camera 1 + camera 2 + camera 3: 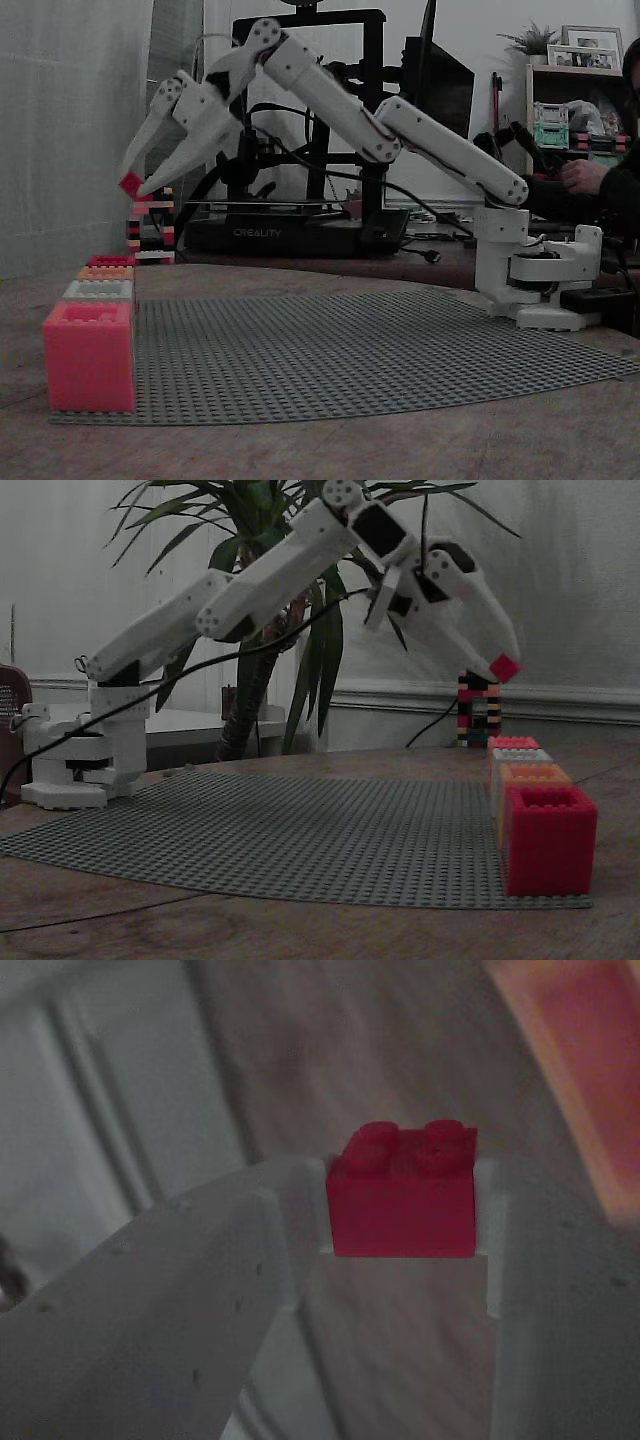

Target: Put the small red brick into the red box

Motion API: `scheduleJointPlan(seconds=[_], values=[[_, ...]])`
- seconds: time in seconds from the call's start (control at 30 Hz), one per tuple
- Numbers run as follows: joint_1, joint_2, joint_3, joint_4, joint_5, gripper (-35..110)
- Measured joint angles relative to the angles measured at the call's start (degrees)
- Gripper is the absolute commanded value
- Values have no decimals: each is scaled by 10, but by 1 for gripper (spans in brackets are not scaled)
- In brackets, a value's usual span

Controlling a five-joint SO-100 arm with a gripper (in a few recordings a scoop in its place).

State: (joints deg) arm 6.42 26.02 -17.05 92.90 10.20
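My gripper (133, 183) is shut on the small red brick (130, 184), holding it high in the air above the left end of the grey baseplate (380, 350). In the other fixed view the gripper (503, 667) and the brick (505, 668) hang above the row of boxes at the right. In the wrist view the brick (402, 1195) sits pinched between the white fingers (290, 1230), studs up. The red box (548, 840) is the nearest in that row, and it shows as the farthest one (110, 260) in the first fixed view.
The row also holds a salmon-pink box (88, 355), a white box (98, 290) and an orange box (105, 272). A striped brick tower (150, 225) stands behind the row. A 3D printer (300, 232) and a person's hand (585, 175) are behind the table. A blurred orange-pink box edge (590, 1060) shows below the gripper.
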Motion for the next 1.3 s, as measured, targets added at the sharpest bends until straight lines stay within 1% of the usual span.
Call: scheduleJointPlan(seconds=[0.23,0.33,0.43,0.6,0.73,0.93,1.17,1.23,1.3], values=[[66,-26,1,-62,-32,0],[83,-27,17,-91,-63,0],[98,-27,81,-135,-88,0],[118,-10,237,-230,-106,0],[121,20,322,-294,-108,0],[120,31,359,-350,-108,0],[113,47,404,-391,-104,1],[108,54,417,-401,-104,3],[103,67,442,-411,-104,8]])
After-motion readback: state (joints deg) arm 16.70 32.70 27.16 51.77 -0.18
